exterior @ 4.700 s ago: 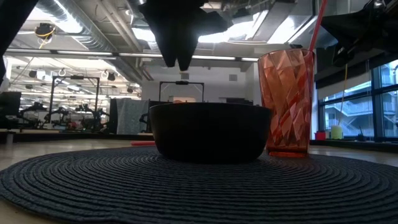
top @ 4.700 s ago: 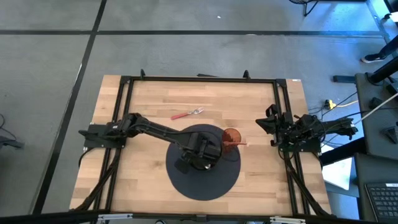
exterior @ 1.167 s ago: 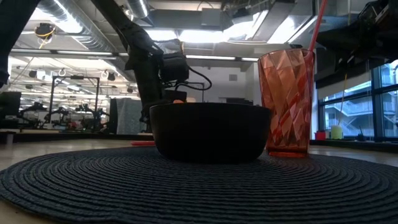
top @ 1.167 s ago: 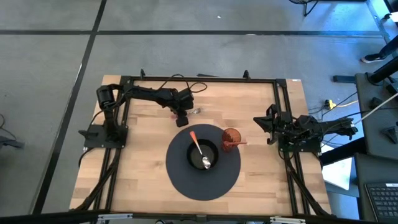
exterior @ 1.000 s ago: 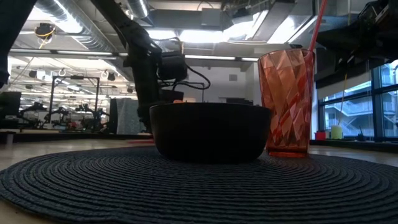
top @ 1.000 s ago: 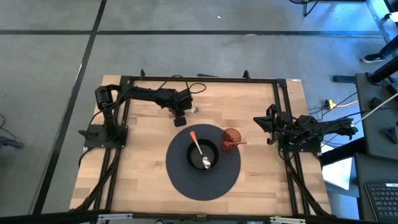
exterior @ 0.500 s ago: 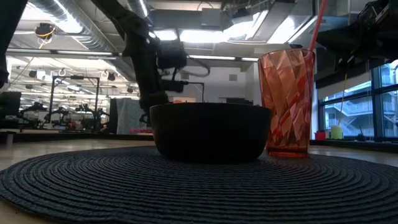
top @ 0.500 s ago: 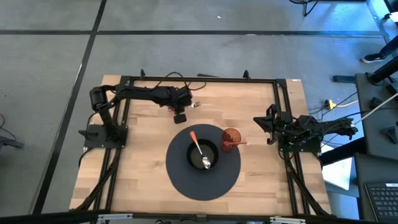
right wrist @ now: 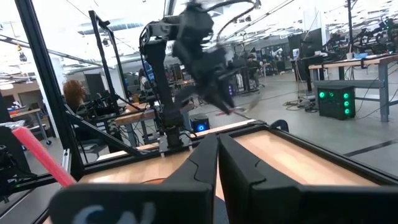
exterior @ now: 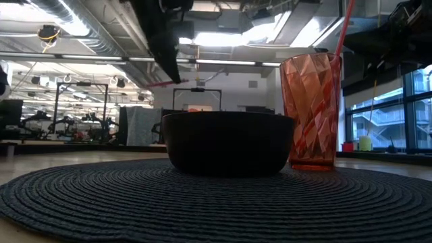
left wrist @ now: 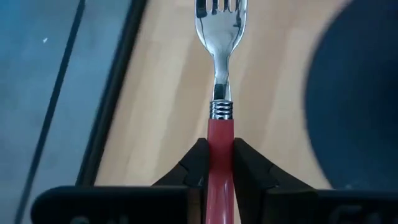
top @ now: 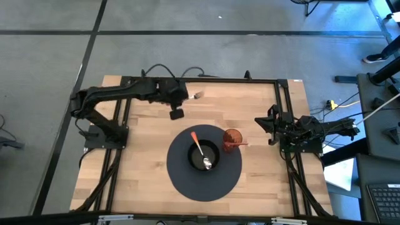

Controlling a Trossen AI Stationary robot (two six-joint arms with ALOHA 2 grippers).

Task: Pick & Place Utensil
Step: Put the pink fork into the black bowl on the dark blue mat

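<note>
Above the far side of the wooden surface point(top: 144, 156), the left hand point(top: 181, 97) grips the fork point(left wrist: 220, 93) by its red handle, tines pointing straight out ahead; right hand point(top: 273, 128) pressed together, idle.

No writing can be read anywhere — no label, brand, number or sign on the utensils, the cup, the bowl, the mat, the desk or the room's fittings — nothing legible.
</note>
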